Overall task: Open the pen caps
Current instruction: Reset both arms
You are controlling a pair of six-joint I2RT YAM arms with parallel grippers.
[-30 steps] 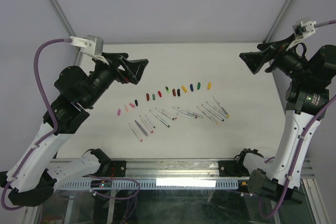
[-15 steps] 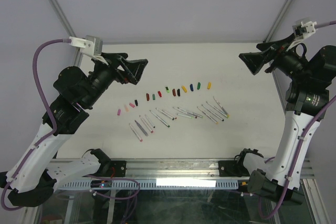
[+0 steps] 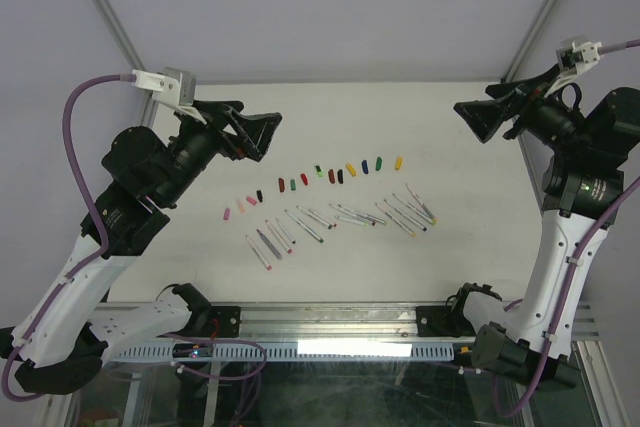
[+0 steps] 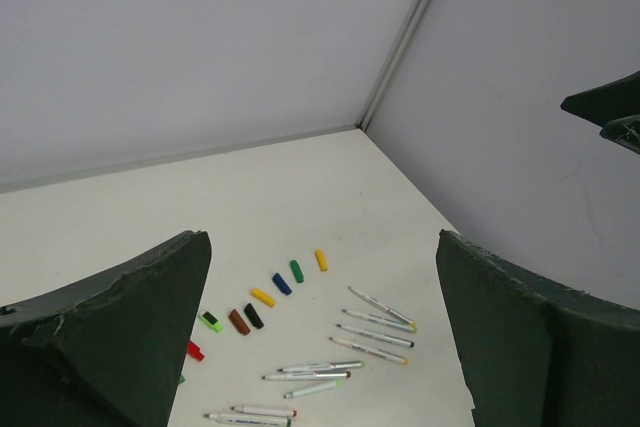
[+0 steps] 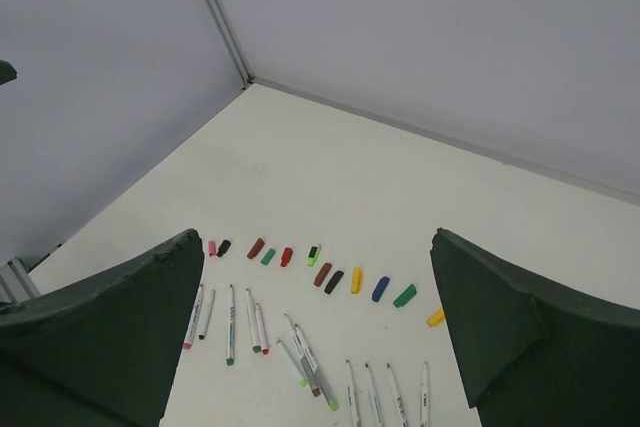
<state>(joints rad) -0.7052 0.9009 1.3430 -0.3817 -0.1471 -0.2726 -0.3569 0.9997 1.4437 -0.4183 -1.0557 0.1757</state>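
Several pen caps (image 3: 318, 173) lie in a curved row across the middle of the white table (image 3: 450, 247), in pink, black, brown, green, red, yellow and blue. They also show in the left wrist view (image 4: 263, 297) and the right wrist view (image 5: 356, 280). Several uncapped pens (image 3: 340, 217) with pale barrels lie in a row just in front of the caps, and show in both wrist views (image 4: 375, 322) (image 5: 310, 362). My left gripper (image 3: 267, 136) (image 4: 322, 237) is open and empty, high above the table's left. My right gripper (image 3: 472, 120) (image 5: 318, 235) is open and empty, high above the right.
Grey enclosure walls stand behind and beside the table, with corner posts at the back left (image 3: 105, 17) and back right (image 3: 545, 17). A metal rail (image 3: 330, 322) runs along the near edge between the arm bases. Purple cables (image 3: 80, 127) loop off both arms.
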